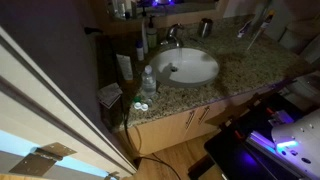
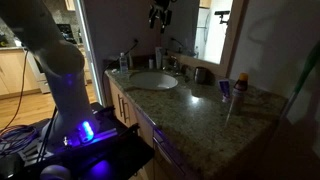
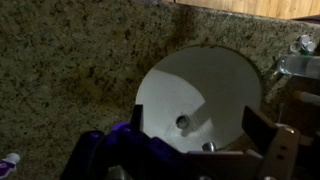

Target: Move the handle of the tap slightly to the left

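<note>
In the wrist view we see the gripper (image 3: 195,112) with its fingers wide apart, above the white basin (image 3: 200,85). In an exterior view it hangs high over the counter (image 2: 215,105), well apart from everything. Farther, the tap (image 3: 290,66) stands at the basin's rim with the handle (image 3: 305,44) on top.

Dim room. Speckled brown granite countertop (image 1: 255,60) sits on a light wooden vanity cabinet (image 1: 185,122), with a white oval basin (image 1: 195,68) sunk in. Wood plank floor (image 1: 175,158) below. Mirror behind the counter in an exterior view. Warm-lit wooden kitchen cabinets (image 2: 12,72) at the picture's edge.
</note>
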Robot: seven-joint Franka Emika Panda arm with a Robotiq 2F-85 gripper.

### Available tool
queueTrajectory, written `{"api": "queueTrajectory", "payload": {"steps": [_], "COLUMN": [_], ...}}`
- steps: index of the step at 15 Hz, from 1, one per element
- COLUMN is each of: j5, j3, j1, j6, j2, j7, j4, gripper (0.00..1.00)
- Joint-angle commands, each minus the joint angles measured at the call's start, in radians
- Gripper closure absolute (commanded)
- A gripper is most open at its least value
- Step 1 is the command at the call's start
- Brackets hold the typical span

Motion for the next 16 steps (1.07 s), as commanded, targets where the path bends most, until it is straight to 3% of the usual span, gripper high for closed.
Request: {"api": "queueTrajectory", "payload": {"steps": [1,3,6,9,10,14,16], "j5": [0.007,0.010,0.042,0.109,0.070,0.074,0.011], "j3": [0.024,0.029,0.066,0.113,0.112,0.123,0.145], "j1": [-0.029,-0.014,0.003,0.006,-0.009,-0.012,0.015], "j6": [-0.003,-0.040,0.029,0.067,0.075,0.076,0.103], "j2": [0.003,0.161,0.302,0.482,0.364,0.404,0.448], "j7": [-0.007,-0.026,-0.012,0.025,0.014,0.018,0.084], "j4": [0.003,0.071,0.124,0.277,0.147,0.178,0.175], "gripper": [0.00,0.00,0.00,0.00,0.00,0.00,0.00]}}
